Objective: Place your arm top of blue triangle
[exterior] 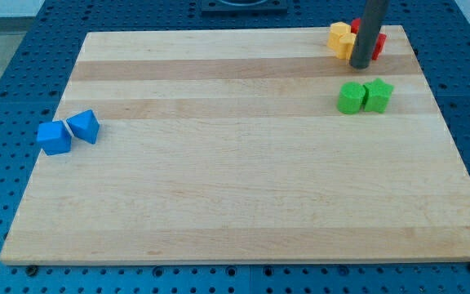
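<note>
My tip [359, 64] sits in the upper right of the frame, pressed in among a yellow block [340, 37] and a red block [377, 42] that the rod partly hides, with two green blocks [364, 96] just below it. There is no hand on this arm, only the bare rod, so nothing opens or closes. The blue triangle [83, 126] lies far off at the left edge of the tabletop [235, 188], touching or nearly touching a blue cube [54, 137] on its left. The risks, as I judge them: pulling away carelessly could drag the yellow or red block along; a low diagonal path could clip the green pair; and arriving too low would shove the triangle into the cube, or off the nearby edge, rather than stopping above it.
</note>
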Available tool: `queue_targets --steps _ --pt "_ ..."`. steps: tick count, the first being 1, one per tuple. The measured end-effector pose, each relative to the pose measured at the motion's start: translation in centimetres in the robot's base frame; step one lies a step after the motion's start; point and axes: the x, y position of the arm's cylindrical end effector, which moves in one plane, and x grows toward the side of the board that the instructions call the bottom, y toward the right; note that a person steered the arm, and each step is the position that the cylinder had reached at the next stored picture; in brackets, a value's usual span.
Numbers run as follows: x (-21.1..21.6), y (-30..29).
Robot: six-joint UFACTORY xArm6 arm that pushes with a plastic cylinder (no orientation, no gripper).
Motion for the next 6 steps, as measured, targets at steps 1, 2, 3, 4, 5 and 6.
queue_targets --steps 1,2,3,4,5,6 --pt "0.1 0.3" --pt "1.2 2.3" --pt "3.1 1.4" --pt "3.1 -5.4" --pt "3.1 -14.5" --pt "3.1 -24.7"
